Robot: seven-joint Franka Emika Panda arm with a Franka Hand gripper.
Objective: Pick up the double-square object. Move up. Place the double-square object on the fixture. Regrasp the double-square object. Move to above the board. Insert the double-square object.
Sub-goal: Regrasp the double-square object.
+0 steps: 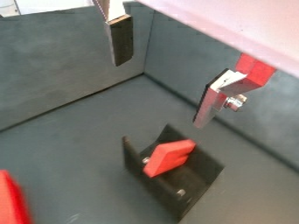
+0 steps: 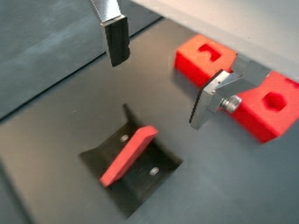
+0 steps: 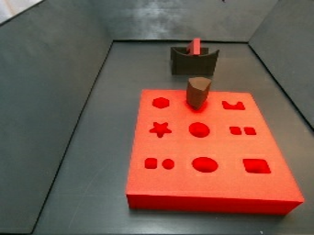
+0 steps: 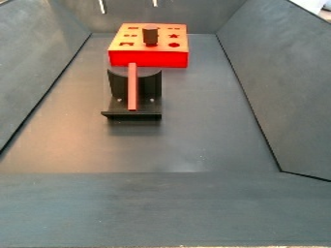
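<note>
The double-square object (image 1: 170, 157) is a small flat red block resting on edge in the notch of the dark fixture (image 1: 187, 185). It shows in both wrist views (image 2: 128, 156) and in both side views (image 3: 196, 46) (image 4: 132, 85). My gripper (image 1: 169, 70) is open and empty, high above the fixture (image 2: 135, 188), with its fingers (image 2: 114, 39) well apart and nothing between them. The board (image 3: 208, 147) lies flat on the floor beside the fixture (image 3: 194, 64); it also shows in a side view (image 4: 149, 50).
A brown upright peg (image 3: 197, 94) with a slanted top stands on the board near the fixture (image 4: 135, 105). The red board shows past one finger in a wrist view. Grey walls enclose the floor on all sides.
</note>
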